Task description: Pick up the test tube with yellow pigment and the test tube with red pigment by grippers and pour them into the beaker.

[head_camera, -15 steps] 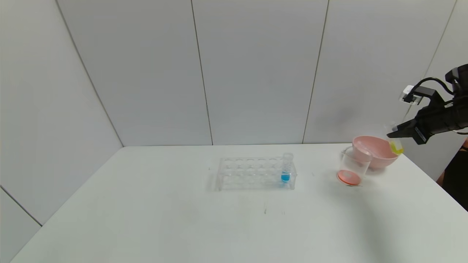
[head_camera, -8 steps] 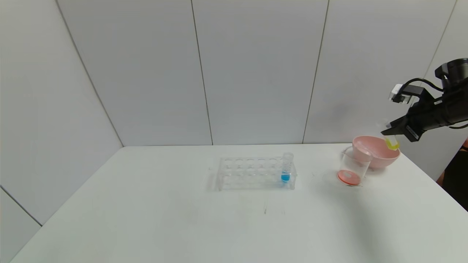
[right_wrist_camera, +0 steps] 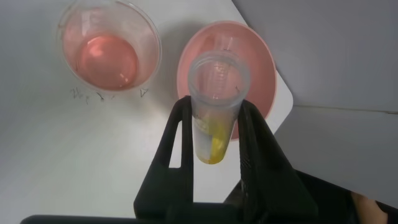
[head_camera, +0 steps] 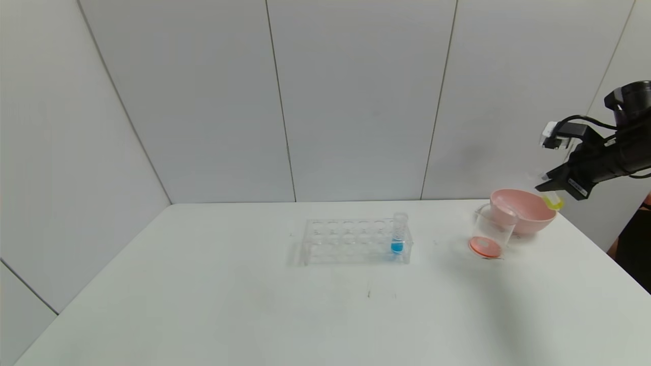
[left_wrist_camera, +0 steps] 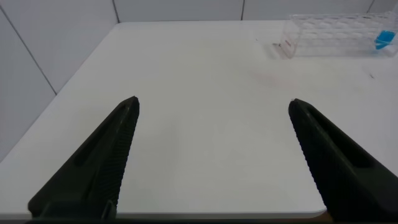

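While the right hand [head_camera: 550, 184] stays clamped on the test tube with yellow pigment [right_wrist_camera: 213, 102] above the pink bowl [head_camera: 529, 216] near the tabletop's [head_camera: 254, 305] far right corner | risk: pour misses beaker [head_camera: 491, 231] beside it, into bowl | left hand [left_wrist_camera: 211, 155] idle, fingers apart

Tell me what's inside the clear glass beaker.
The clear glass beaker holds a shallow layer of red-orange liquid at its bottom, visible through the open top and clear wall. Nothing covers it.
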Robot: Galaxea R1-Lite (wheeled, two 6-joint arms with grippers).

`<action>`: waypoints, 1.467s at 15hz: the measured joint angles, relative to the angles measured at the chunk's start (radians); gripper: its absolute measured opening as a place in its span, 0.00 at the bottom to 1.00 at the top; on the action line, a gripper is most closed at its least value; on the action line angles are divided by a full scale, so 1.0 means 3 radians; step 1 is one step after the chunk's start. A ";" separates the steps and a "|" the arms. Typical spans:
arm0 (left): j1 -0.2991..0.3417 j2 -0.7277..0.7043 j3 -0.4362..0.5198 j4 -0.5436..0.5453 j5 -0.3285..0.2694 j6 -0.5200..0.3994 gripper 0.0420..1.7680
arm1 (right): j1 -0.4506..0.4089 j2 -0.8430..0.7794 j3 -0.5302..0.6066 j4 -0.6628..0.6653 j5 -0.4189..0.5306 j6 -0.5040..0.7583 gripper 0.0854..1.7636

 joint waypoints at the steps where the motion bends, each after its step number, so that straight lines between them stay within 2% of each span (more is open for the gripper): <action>1: 0.0000 0.0000 0.0000 0.0000 0.0000 0.0000 0.97 | 0.0014 -0.0015 -0.0001 0.0023 -0.0133 -0.0097 0.24; 5: 0.0000 0.0000 0.0000 0.0000 0.0000 0.0001 0.97 | 0.0148 -0.0080 -0.0013 0.0257 -0.0499 -0.0325 0.24; 9: 0.0000 0.0000 0.0000 0.0000 0.0000 0.0000 0.97 | 0.0335 -0.0093 -0.0013 0.0291 -0.0744 -0.0440 0.24; 15: 0.0000 0.0000 0.0000 0.0000 0.0000 0.0001 0.97 | 0.0591 -0.0090 -0.0027 0.0295 -0.1396 -0.0706 0.24; 19: 0.0000 0.0000 0.0000 0.0000 0.0000 0.0000 0.97 | 0.0689 -0.0029 -0.0030 0.0301 -0.1551 -0.0733 0.24; 22: 0.0000 0.0000 0.0000 0.0000 0.0000 0.0001 0.97 | 0.0735 0.0018 -0.0028 0.0391 -0.1936 -0.0817 0.24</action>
